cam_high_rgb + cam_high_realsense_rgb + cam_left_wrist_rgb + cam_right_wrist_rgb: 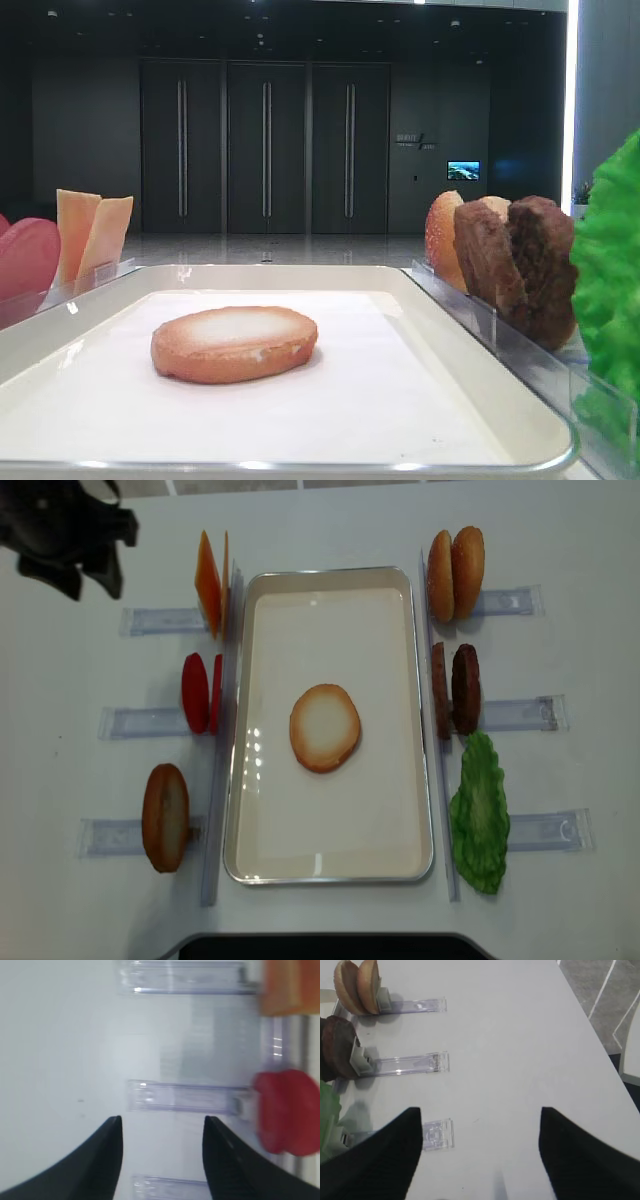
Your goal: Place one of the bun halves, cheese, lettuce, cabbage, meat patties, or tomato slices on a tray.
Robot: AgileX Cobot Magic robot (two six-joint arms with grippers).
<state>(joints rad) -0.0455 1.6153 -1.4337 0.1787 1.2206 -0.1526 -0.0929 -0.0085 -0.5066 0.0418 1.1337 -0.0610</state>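
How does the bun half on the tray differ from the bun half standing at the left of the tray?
The bun half on the tray lies flat, pale cut face up; the bun half at the left stands on edge in a clear holder, showing a darker brown surface. The first rests inside the tray; the second stands outside it on the table. Both are round and of like size.
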